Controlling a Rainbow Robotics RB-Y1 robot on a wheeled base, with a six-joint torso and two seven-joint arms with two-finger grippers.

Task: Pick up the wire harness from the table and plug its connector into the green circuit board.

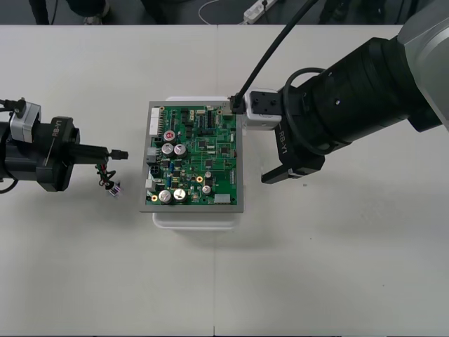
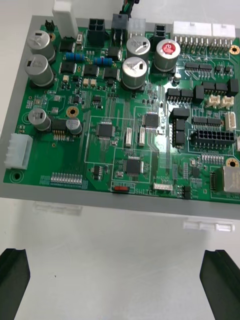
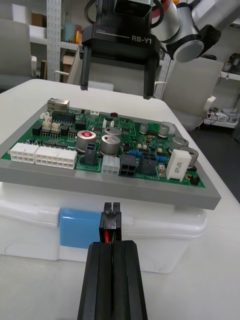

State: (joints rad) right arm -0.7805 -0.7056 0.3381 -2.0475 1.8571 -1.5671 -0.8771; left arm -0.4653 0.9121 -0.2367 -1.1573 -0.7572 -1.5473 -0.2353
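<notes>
Left gripper: centre-left, clamped on harness plug.
Right gripper: fingers apart, right of green circuit board.

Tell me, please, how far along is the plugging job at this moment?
Done: the left tool is shut on the black plug, its wires hanging below. In hand: the approach; the plug is short of the green circuit board, level with the white base. Left: plugging in. The right tool stands open beside the board.
</notes>
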